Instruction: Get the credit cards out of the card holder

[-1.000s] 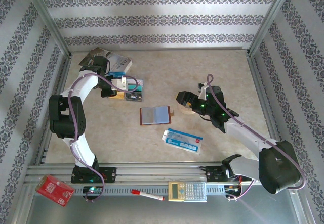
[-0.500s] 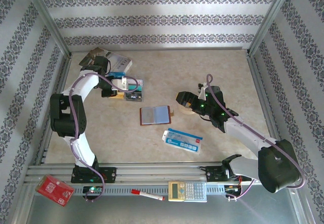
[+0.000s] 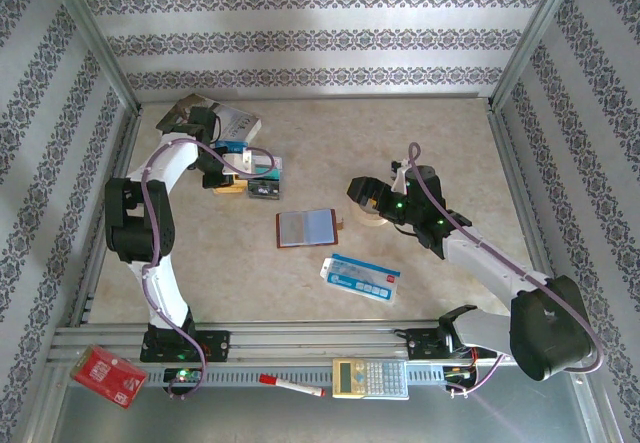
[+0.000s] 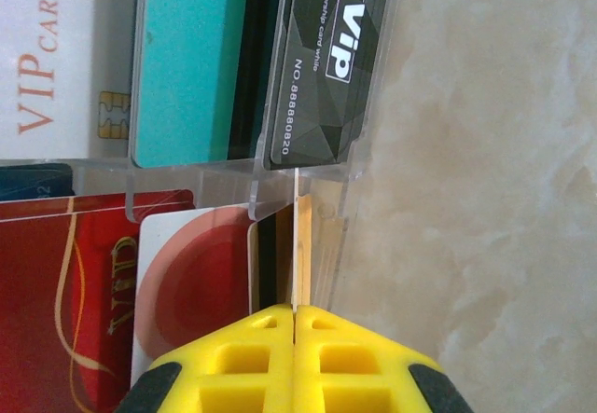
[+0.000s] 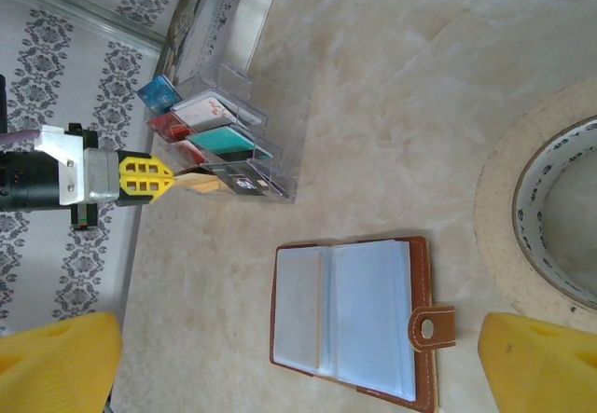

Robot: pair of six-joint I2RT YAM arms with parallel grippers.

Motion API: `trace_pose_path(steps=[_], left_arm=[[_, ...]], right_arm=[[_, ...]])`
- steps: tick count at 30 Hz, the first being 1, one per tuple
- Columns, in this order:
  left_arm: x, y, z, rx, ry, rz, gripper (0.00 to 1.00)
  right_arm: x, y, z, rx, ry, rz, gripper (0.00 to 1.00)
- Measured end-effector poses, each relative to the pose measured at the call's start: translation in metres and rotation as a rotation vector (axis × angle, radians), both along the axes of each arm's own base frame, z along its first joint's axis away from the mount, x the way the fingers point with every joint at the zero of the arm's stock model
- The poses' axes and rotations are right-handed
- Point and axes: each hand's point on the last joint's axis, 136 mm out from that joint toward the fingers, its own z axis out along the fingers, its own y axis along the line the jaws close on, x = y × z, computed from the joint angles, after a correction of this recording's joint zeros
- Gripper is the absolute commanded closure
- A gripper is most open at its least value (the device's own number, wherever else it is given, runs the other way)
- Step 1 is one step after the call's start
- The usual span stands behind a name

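- We see the left gripper (image 4: 295,312) pinched shut on a gold card (image 5: 198,183) at the clear rack (image 5: 284,119) holding the other credit cards (image 4: 187,59).
- The right gripper (image 3: 362,193) stands wide open near a tape roll (image 5: 499,217).
- The card holder (image 3: 308,227) lies open mid-counter (image 3: 430,133), between both grippers.

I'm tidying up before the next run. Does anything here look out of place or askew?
Yes. A red packet, a marker and a calculator lie off the table, on the metal ledge at the near edge; the packet sits askew at the left corner. On the table, the card holder lies open; nothing looks spilled or damaged.
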Motion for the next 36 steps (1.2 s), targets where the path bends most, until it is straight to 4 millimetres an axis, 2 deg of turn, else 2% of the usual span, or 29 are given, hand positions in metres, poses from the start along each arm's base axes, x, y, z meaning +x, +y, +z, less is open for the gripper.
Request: trace_pose_path(steps=[13,25,31,36], left_arm=[[0.001,0.01,-0.001,-0.033,0.006,0.025,0.96],[0.003,0.008,-0.013,-0.042,0.035,0.006,0.95],[0.003,0.008,-0.013,-0.042,0.033,0.001,0.82],[0.004,0.009,-0.013,-0.041,0.027,0.001,0.79]], right_arm=[[-0.001,-0.001,-0.003,-0.004,0.014,-0.004,0.02],[-0.003,-0.002,-0.005,-0.007,0.029,-0.005,0.02],[-0.003,-0.002,-0.006,-0.007,0.031,-0.006,0.02],[-0.003,0.002,-0.002,-0.007,0.026,0.002,0.02]])
